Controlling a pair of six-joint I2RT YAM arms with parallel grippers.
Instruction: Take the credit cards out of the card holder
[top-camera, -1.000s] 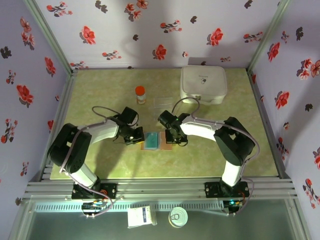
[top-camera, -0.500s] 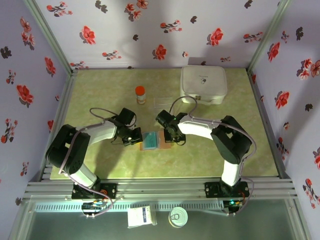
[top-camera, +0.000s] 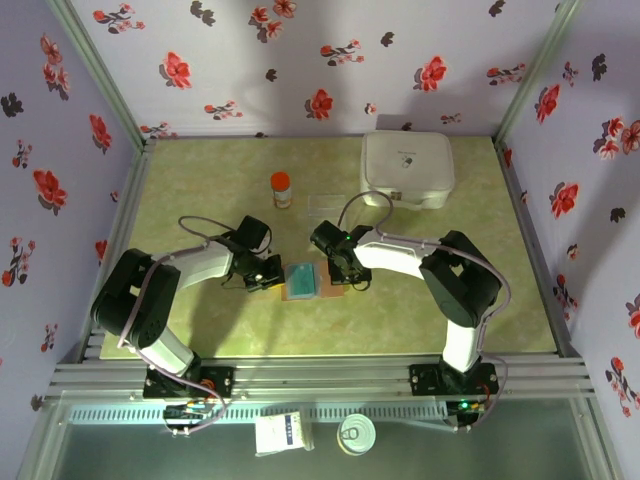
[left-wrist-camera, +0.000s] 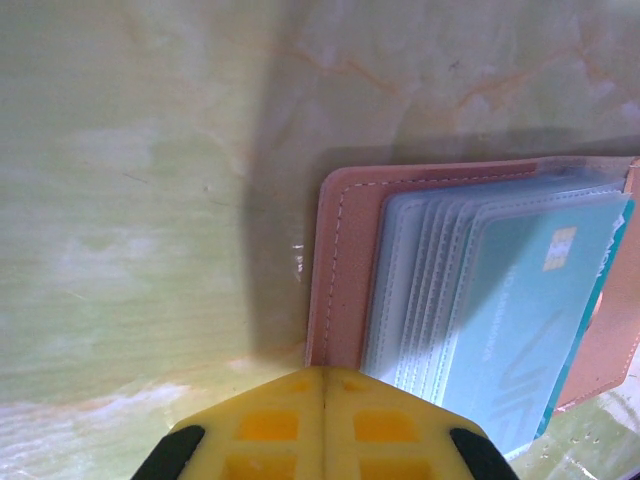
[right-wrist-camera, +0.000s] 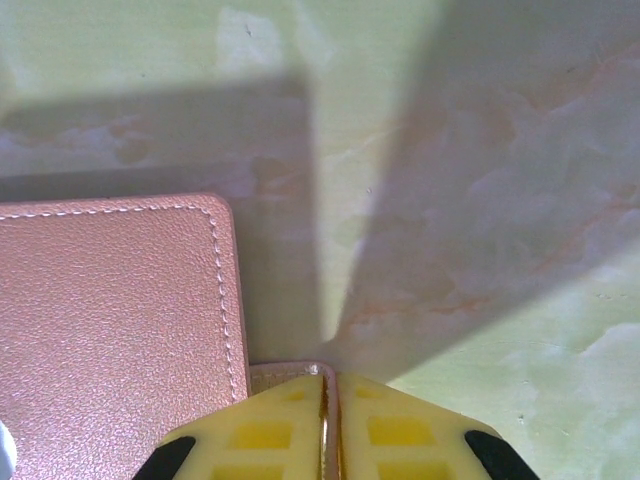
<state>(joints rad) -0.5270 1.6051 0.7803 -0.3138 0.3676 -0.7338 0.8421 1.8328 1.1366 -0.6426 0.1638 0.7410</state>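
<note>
Barely moving on the table (top-camera: 200, 190) over the last second: both arms, with the open holder (top-camera: 303, 280) between them. Left gripper (top-camera: 272, 274) is closed at the holder's left edge, grip unclear; right gripper (top-camera: 340, 274) is slightly open around the right flap's edge. Nothing extracted yet. Count: one holder, one teal card (left-wrist-camera: 520, 320) visible, still pocketed

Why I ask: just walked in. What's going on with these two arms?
Both arms are working on the card holder, lying open on the table. The left gripper is shut at one edge; the right gripper is slightly open around the edge of the opposite brown flap. A teal credit card sits in the sleeves, so nothing looks removed yet.
</note>
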